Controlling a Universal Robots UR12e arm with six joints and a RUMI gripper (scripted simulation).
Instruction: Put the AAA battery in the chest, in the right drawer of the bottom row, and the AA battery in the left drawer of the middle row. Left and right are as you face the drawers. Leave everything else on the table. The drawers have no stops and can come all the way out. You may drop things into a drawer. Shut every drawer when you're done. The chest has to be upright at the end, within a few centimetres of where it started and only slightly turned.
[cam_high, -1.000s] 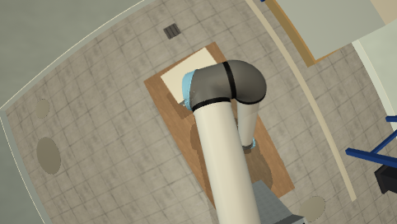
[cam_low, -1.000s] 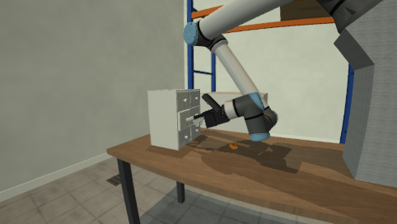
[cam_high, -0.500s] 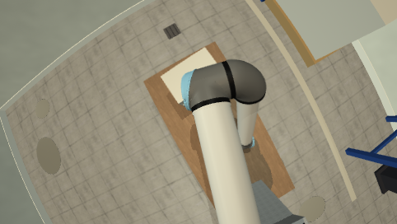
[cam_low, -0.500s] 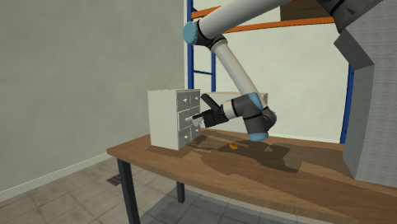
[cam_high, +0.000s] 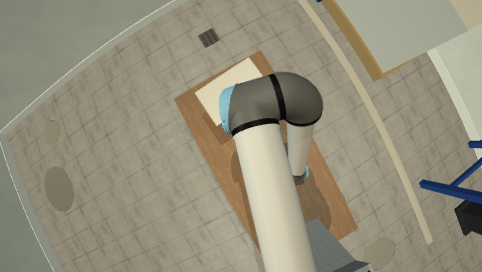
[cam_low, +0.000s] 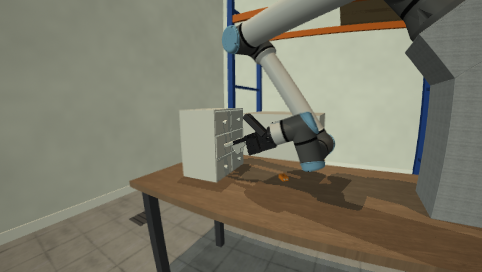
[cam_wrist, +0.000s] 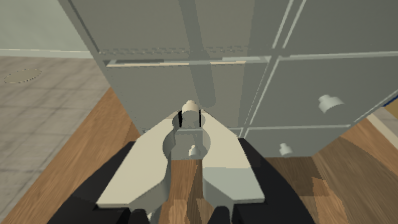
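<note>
Two fingertips of the gripper (cam_low: 231, 144) (cam_wrist: 190, 118) stand nearly together; they seem clamped on the middle-left drawer's knob (cam_wrist: 190, 106).

In the top view, the chest's drawer fronts (cam_wrist: 175, 90) are hidden by the arm (cam_high: 270, 195); the orange object (cam_low: 283, 177) (small, on the table) cannot be identified.

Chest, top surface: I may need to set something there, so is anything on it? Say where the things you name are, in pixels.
In the exterior view, nothing shows on the chest (cam_high: 208, 98) (cam_low: 198, 145) (cam_wrist: 272, 56); from above, the arm (cam_high: 265, 190) (cam_low: 287, 82) covers part.
</note>
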